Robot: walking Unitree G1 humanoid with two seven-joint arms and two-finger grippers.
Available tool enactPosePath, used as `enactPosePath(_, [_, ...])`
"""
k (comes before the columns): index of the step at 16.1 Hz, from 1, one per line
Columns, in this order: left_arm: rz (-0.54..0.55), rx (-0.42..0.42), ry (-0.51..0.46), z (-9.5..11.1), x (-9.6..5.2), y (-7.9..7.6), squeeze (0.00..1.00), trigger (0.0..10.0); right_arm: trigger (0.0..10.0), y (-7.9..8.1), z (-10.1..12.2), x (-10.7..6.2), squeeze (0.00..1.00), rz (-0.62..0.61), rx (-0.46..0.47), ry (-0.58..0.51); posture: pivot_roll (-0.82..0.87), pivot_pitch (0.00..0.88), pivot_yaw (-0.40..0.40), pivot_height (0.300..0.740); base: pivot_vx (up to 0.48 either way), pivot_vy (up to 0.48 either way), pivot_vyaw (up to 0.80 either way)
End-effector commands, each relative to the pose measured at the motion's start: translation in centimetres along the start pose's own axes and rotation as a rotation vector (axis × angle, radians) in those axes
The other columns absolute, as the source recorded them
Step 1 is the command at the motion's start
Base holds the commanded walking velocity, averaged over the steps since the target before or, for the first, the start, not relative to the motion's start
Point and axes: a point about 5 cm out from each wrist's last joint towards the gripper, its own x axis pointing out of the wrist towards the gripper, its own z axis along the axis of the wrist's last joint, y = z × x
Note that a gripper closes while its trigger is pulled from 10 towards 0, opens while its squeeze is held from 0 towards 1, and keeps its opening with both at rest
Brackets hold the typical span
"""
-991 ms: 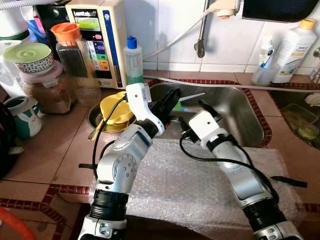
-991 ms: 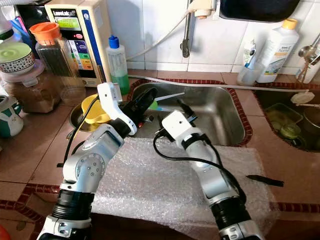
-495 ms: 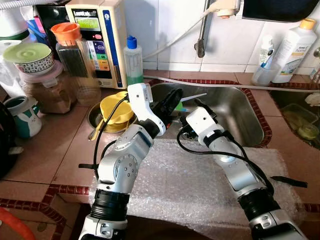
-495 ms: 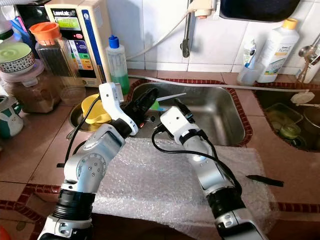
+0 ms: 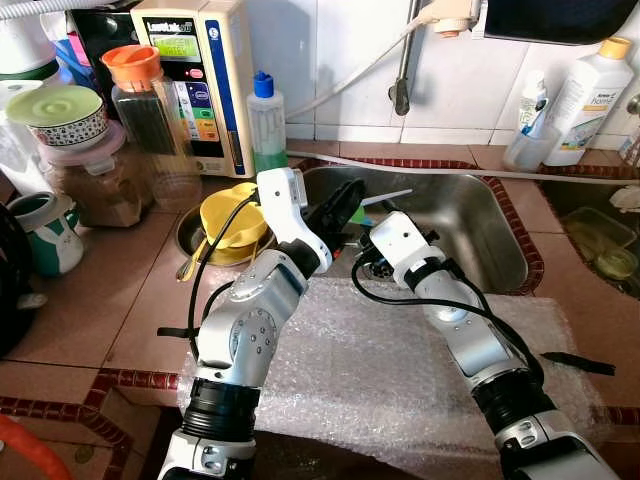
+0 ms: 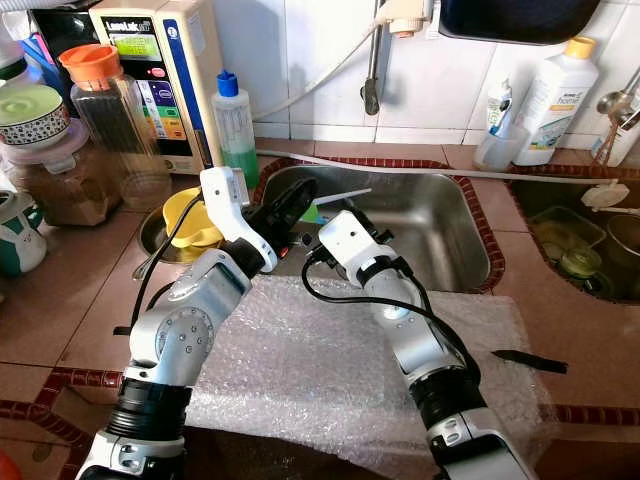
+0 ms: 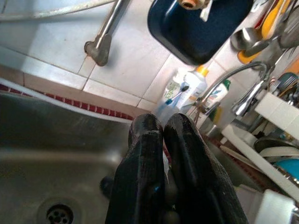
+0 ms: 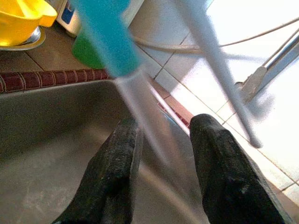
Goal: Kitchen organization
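Left hand [image 5: 345,200] clamps the thin blue-green plastic toothbrush [image 8: 105,35] over the steel sink [image 5: 470,215]. Right hand [image 8: 161,154] open around its handle. It's light, slick; grip you mid-handle.

You see two silver arms with rounded, screw-fastened joint housings and black ribbed collars near the base. Each wrist carries a white block-shaped camera module. A black cable loops along each forearm. The left gripper [image 5: 345,198] and the right gripper [image 6: 378,236] each have two long black fingers [image 8: 117,172] with a matte, textured surface.
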Motion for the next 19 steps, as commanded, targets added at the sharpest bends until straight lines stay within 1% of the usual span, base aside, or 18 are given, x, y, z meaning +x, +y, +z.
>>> enactPosePath(1, [-0.018, 0.030, -0.005, 0.34, 0.37, -0.38, 0.00, 10.0, 0.0, -0.15, 0.43, 0.22, 0.00, 0.007, -0.017, -0.020, -0.03, 0.000, 0.053, 0.740, 0.000, 0.000, 0.00])
enactPosePath(4, [-0.011, 0.039, 0.000, 0.26, 0.40, -0.29, 0.00, 10.0, 0.0, 0.04, 0.47, 0.24, 0.00, 0.023, -0.039, -0.024, -0.03, 0.000, 0.053, 0.740, 0.000, 0.000, 0.00])
enactPosePath(8, [-0.011, 0.046, 0.004, 0.17, 0.44, -0.27, 0.00, 10.0, 0.0, 0.05, 0.42, 0.28, 0.00, 0.022, -0.037, -0.028, -0.03, 0.000, 0.052, 0.740, 0.000, 0.000, 0.00])
enactPosePath(9, [-0.009, 0.041, 0.003, 0.13, 0.45, -0.23, 0.04, 10.0, 0.0, 0.11, 0.42, 0.27, 0.00, 0.023, -0.037, -0.030, -0.03, 0.000, 0.053, 0.740, 0.000, 0.000, 0.00])
enactPosePath(10, [-0.009, 0.037, 0.000, 0.10, 0.43, -0.22, 0.67, 10.0, 0.0, 0.14, 0.43, 0.24, 0.00, 0.023, -0.037, -0.032, -0.04, 0.000, 0.055, 0.740, 0.000, 0.000, 0.00])
enactPosePath(11, [-0.008, 0.036, -0.001, 0.07, 0.40, -0.21, 0.71, 10.0, 0.0, 0.17, 0.42, 0.20, 0.00, 0.022, -0.036, -0.033, -0.04, 0.000, 0.055, 0.740, 0.000, 0.000, 0.00])
enactPosePath(12, [-0.007, 0.032, 0.001, -0.01, 0.38, -0.18, 0.83, 10.0, 0.0, 0.17, 0.41, 0.18, 0.00, 0.022, -0.036, -0.034, -0.04, 0.000, 0.055, 0.740, 0.000, 0.000, 0.00])
enactPosePath(13, [-0.006, 0.031, 0.002, -0.05, 0.38, -0.17, 0.99, 10.0, 0.0, 0.16, 0.42, 0.18, 0.00, 0.022, -0.037, -0.034, -0.04, 0.000, 0.055, 0.740, 0.000, 0.000, 0.00])
enactPosePath(19, [0.001, 0.027, 0.000, -0.10, 0.44, -0.11, 1.00, 10.0, 0.0, -0.07, 0.57, 0.24, 0.00, 0.015, -0.041, -0.042, -0.04, 0.000, 0.053, 0.740, 0.000, 0.000, 0.00])
